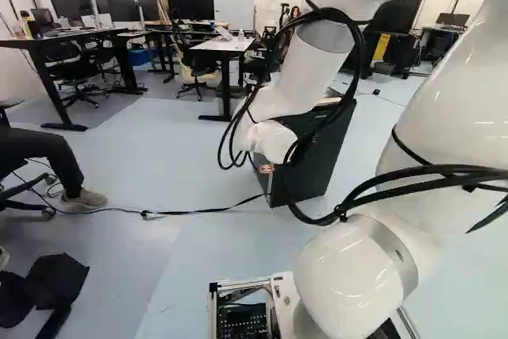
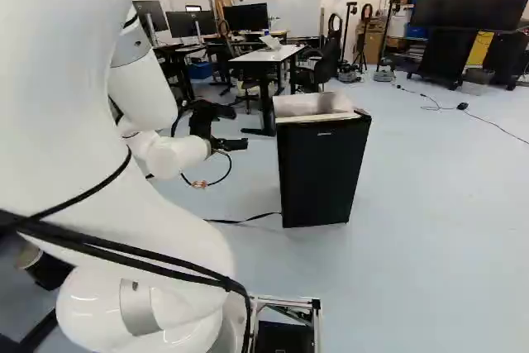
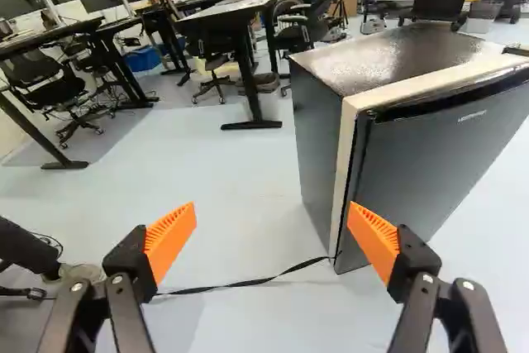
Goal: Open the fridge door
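Pale floor (image 2: 430,204) stretches beneath the black fridge (image 2: 322,175), door closed, ahead and to the right of my end effector (image 2: 241,145). I have my two fingers wide apart, gripping nothing; a black cord (image 3: 248,283) reaches the fridge's foot.

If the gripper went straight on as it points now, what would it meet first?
Likely the fridge, at its near door edge: one finger of the gripper overlaps it in the wrist view. The gap faces floor; depth is unclear.
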